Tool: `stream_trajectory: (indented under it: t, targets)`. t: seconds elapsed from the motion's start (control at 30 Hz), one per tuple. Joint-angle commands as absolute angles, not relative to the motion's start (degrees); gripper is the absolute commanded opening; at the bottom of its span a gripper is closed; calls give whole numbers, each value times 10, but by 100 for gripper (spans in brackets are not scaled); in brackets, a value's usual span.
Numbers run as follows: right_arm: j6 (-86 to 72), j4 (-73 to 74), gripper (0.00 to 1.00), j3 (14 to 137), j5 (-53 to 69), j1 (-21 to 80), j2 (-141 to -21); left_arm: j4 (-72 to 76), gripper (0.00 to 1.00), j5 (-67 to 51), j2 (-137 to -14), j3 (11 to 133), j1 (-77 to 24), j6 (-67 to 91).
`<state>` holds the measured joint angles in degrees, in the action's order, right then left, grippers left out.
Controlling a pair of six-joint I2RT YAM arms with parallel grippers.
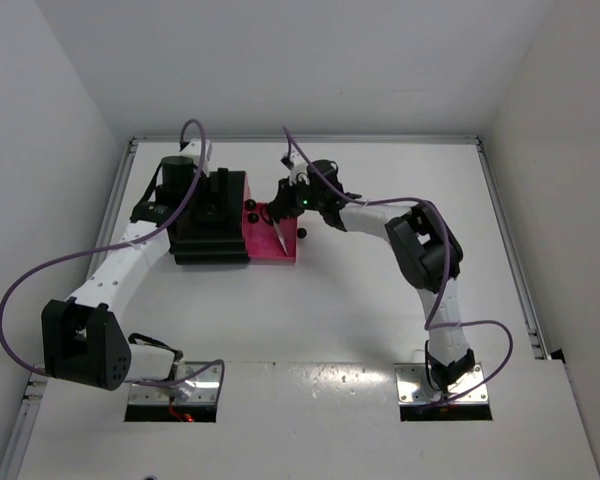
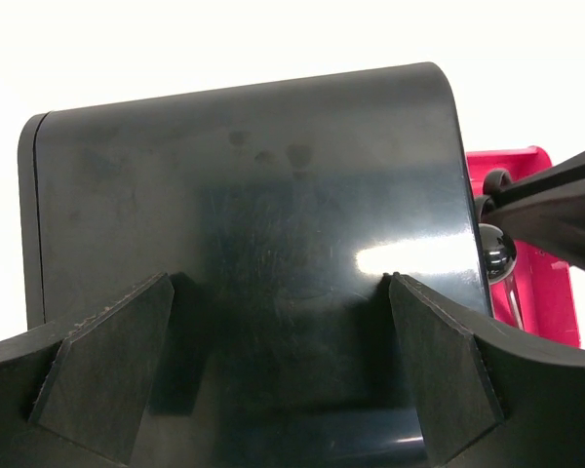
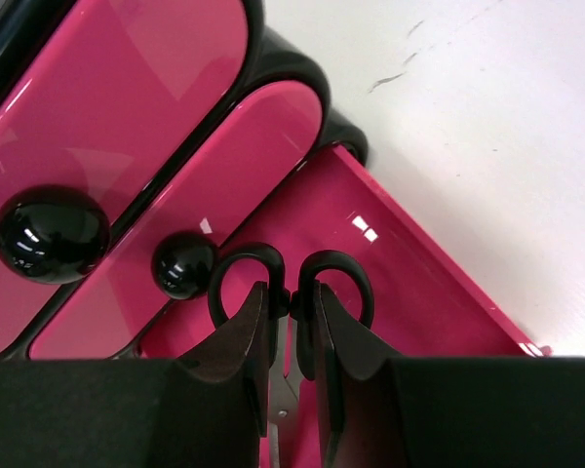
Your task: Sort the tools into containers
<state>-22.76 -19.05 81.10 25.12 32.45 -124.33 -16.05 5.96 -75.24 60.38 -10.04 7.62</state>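
The black cabinet [image 1: 212,215] stands at the back left, its bottom pink drawer [image 1: 270,243] pulled out to the right. My right gripper [image 3: 292,302] is shut on the black-handled scissors [image 3: 346,268], just below their loops. It holds them over the open drawer [image 3: 409,263], blades pointing down. In the top view the right gripper [image 1: 285,200] is above the drawer. My left gripper [image 2: 278,292] is open, its fingers spread over the cabinet's top [image 2: 253,195]. It shows in the top view [image 1: 216,205] too. The other tools are out of view.
The upper two pink drawers [image 3: 127,88] [image 3: 253,156] are closed, with round black knobs [image 3: 51,234] [image 3: 183,265]. White table [image 1: 380,300] lies around the cabinet, with raised rails at its left and right edges. My right gripper's finger [image 2: 565,195] shows beside the cabinet.
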Motion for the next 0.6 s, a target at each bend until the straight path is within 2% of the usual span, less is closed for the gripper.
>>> stream_trajectory:
  t: [0.0, 0.2, 0.43, 0.57]
  targets:
    - [-203, -196, 0, 823, 265, 335, -1248, -187, 100, 65, -765, 613, -91, 69]
    - [-198, -171, 6, 843, 254, 340, -1270, -187, 100, 65, -765, 613, -91, 69]
    - [-198, -171, 37, 843, 254, 340, -1264, -187, 100, 65, -770, 613, -85, 69]
    - [-217, -182, 51, 843, 260, 340, -1250, -187, 100, 65, -770, 613, -85, 69]
